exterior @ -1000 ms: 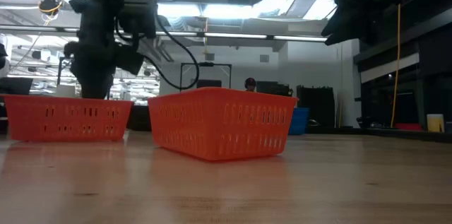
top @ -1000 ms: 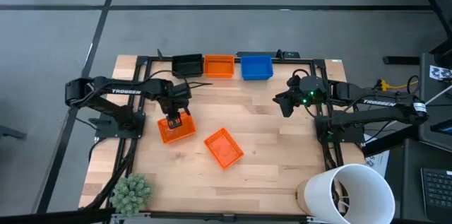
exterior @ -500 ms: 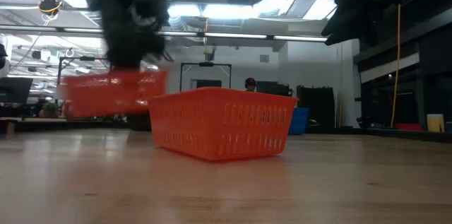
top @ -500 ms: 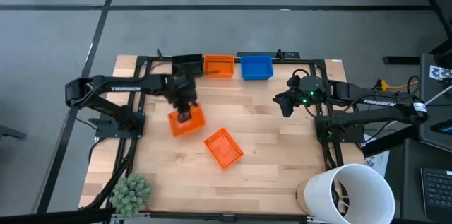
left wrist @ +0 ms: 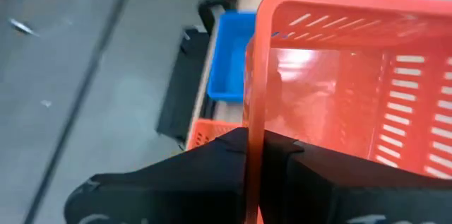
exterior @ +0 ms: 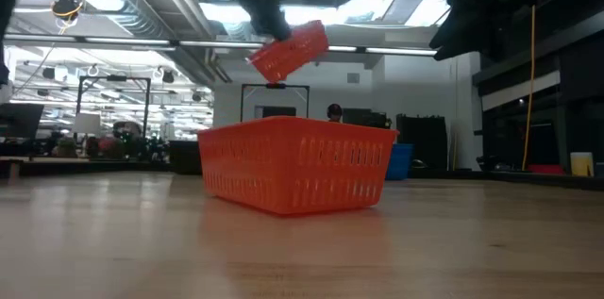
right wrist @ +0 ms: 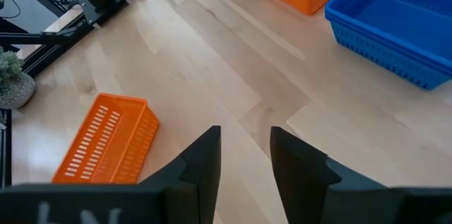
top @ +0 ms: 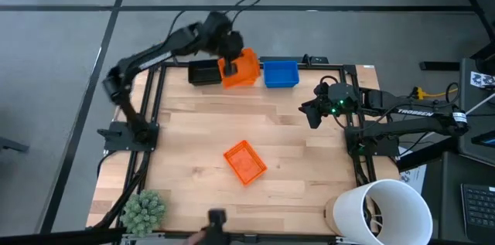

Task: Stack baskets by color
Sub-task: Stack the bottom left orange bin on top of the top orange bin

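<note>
The left gripper (top: 227, 54), clamped on an orange perforated plastic basket (top: 243, 68), holds it tilted above the orange basket stack (left wrist: 212, 133) beside the blue basket (top: 281, 73); the right gripper (top: 312, 116) hovers, fingers apart.

Wooden table (top: 294, 133), black frame. White bucket (top: 384, 210) lying at 4 o'clock corner. Fuzzy green plant (top: 144, 209) at 7 o'clock corner.
</note>
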You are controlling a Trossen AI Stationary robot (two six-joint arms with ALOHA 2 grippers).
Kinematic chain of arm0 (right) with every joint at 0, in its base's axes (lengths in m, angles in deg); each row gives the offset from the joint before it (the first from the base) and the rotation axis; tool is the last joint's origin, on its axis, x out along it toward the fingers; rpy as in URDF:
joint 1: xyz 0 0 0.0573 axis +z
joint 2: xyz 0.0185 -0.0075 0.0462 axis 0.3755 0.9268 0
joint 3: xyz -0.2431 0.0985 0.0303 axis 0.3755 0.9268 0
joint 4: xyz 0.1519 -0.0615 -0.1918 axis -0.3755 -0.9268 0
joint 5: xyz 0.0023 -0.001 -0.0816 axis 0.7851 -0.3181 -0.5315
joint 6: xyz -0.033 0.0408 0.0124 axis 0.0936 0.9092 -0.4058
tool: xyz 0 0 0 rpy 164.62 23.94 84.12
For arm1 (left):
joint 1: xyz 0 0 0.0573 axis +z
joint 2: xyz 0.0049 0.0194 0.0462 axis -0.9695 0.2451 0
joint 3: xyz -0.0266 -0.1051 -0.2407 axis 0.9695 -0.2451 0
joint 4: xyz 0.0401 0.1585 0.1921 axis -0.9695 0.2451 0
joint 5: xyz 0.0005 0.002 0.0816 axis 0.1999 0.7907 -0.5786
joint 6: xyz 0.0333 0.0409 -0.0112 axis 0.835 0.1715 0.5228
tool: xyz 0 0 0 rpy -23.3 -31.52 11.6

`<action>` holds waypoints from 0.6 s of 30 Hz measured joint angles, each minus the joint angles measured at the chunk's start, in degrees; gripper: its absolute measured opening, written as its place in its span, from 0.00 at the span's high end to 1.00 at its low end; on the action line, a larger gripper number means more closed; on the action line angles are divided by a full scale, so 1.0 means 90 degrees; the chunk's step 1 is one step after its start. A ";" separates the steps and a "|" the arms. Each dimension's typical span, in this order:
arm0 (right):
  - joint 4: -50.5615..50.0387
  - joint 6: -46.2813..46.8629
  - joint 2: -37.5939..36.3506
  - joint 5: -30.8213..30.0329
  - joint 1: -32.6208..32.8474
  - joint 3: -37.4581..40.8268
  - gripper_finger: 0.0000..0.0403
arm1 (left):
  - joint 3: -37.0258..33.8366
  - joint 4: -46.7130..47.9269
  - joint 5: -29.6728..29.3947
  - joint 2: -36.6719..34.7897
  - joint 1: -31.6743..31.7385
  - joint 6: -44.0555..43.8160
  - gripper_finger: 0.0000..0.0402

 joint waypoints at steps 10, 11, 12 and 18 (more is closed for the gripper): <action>0.0000 -0.0126 0.0000 0.0002 0.0001 0.0000 0.70 | 0.2853 0.2266 0.0319 0.2729 0.0601 0.1062 1.00; 0.0000 -0.0160 0.0000 0.0002 0.0001 0.0000 0.70 | 0.2967 0.2267 0.0319 0.2907 0.0619 0.1137 1.00; 0.0000 -0.0180 0.0000 0.0002 0.0000 0.0000 0.70 | 0.3064 0.2258 0.0303 0.3052 0.0631 0.1210 1.00; 0.0000 -0.0340 0.0000 0.0002 0.0000 0.0000 0.70 | 0.3390 0.2167 -0.0121 0.3678 0.0633 0.1584 1.00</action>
